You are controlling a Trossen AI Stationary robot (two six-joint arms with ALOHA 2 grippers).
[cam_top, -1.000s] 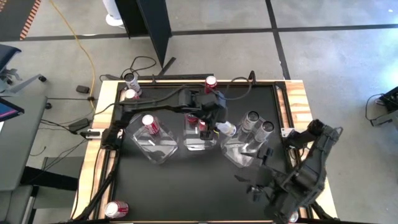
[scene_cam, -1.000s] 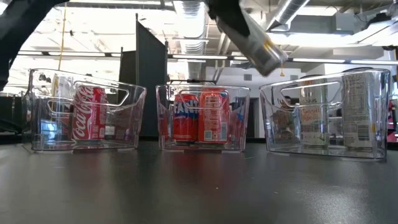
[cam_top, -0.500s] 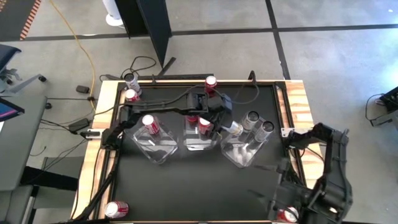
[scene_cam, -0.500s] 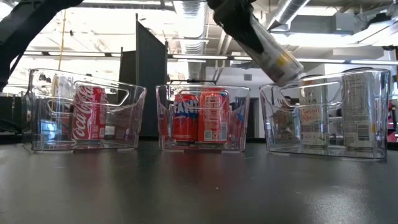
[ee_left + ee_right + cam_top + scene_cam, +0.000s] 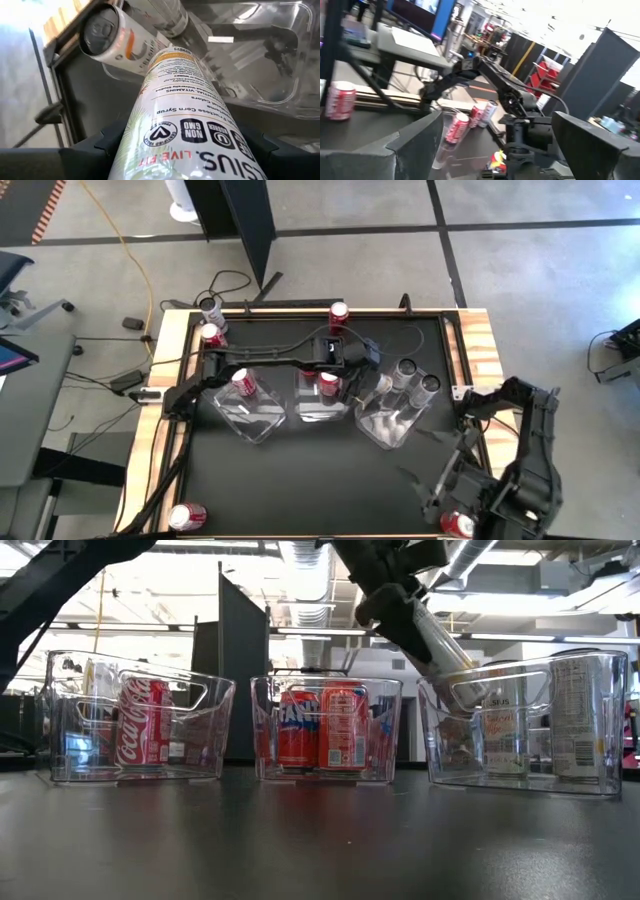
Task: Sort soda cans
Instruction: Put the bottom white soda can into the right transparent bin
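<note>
The left pincer (image 5: 368,376) is reaching across the far half of the bench (image 5: 320,480), its fingers clamped on a slim white can (image 5: 380,385) over the rim of the right-hand clear bin (image 5: 385,430). The can is sticking straight out ahead of the pincer, its long axis running in line with the fingers. In the low view the white can (image 5: 445,655) is tilting steeply, its free end pointing down into the bin's near wall (image 5: 520,755) while its held end is rising toward the arm. The left wrist view is showing the same can (image 5: 185,110) lengthwise, lettering along its side, its far end aimed at another pale can (image 5: 120,40) standing in the bin.

Two silver-topped cans (image 5: 415,378) are standing upright in that bin. The middle bin (image 5: 325,730) is holding orange cans (image 5: 320,728), upright, and the left bin (image 5: 135,720) is holding a red can (image 5: 143,722), also upright. More red cans are standing on the bench's far edge (image 5: 339,313) and far left corner (image 5: 210,332), and one is standing at the near left corner (image 5: 187,515).

The right pincer (image 5: 435,490) is hanging at the near right corner with its fingers wide apart, just beside another red can (image 5: 458,525), not touching it.
</note>
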